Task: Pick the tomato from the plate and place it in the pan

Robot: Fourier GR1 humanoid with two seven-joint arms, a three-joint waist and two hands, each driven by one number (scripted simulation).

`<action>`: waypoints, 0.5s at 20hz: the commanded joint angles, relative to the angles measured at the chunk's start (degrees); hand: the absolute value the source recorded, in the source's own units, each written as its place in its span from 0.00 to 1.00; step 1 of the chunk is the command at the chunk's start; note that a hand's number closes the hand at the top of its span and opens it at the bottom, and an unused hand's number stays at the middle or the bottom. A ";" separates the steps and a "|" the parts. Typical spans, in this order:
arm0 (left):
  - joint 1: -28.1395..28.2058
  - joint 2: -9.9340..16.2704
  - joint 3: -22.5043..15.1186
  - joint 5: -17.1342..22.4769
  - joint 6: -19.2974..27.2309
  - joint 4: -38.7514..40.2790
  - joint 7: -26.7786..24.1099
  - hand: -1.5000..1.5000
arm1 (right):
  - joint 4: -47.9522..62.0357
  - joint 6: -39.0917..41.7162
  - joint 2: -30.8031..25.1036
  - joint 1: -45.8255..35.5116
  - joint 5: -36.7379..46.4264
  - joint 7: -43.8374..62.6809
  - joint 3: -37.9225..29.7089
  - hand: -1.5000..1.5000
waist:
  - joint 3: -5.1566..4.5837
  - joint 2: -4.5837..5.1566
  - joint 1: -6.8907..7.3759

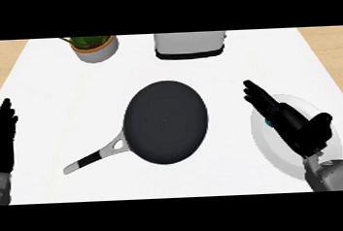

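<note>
A black pan (165, 121) with a grey handle pointing down-left lies in the middle of the white counter; nothing is in it. A white plate (272, 147) sits at the right. My right hand (293, 123) hovers over the plate, fingers straight and pointing up-left, thumb out to the right. The tomato is hidden; no red shows under the hand or on the bare part of the plate. My left hand (2, 137) rests open at the left edge, fingers up.
A potted plant (94, 46) stands at the back left. A grey and white appliance (189, 44) stands at the back middle. The wooden floor shows past the counter's left and right sides.
</note>
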 commanded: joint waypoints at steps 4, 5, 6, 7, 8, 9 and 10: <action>0.24 -1.86 -6.28 -2.24 -5.05 -5.86 -3.24 0.50 | 8.56 11.33 -6.20 -1.64 -12.38 -10.20 -16.93 0.00 | 0.39 3.23 2.50; 1.73 -2.70 -9.26 -3.59 -5.73 -7.28 -4.12 0.50 | 11.34 14.14 -7.43 -2.16 -15.00 -11.29 -19.33 0.00 | 0.49 3.37 2.80; 2.61 -1.98 -9.63 -3.01 -7.42 -8.65 -4.63 0.50 | 13.71 15.59 -8.37 -4.04 -18.10 -11.19 -22.58 0.00 | 0.50 3.35 3.46; 1.21 -2.39 -8.97 -1.67 -7.58 -6.20 -2.97 0.50 | 6.69 11.34 -20.96 -3.56 7.72 -10.00 -12.52 0.00 | -0.31 2.91 1.19; 3.18 -2.46 -9.31 -1.76 -8.13 -6.50 -4.83 0.50 | 17.81 3.06 -16.07 1.87 -0.14 -8.40 -21.47 0.00 | 0.31 3.79 1.04; 3.35 -2.46 -9.47 -1.31 -8.43 -7.14 -3.79 0.50 | 20.84 0.45 -14.37 1.80 -5.84 -7.24 -26.58 0.00 | 0.44 3.63 0.75; 3.66 -2.91 -10.96 -1.90 -9.07 -7.94 -4.11 0.50 | 24.14 3.53 -14.68 3.18 -7.87 -8.71 -27.72 0.00 | 0.49 3.60 1.45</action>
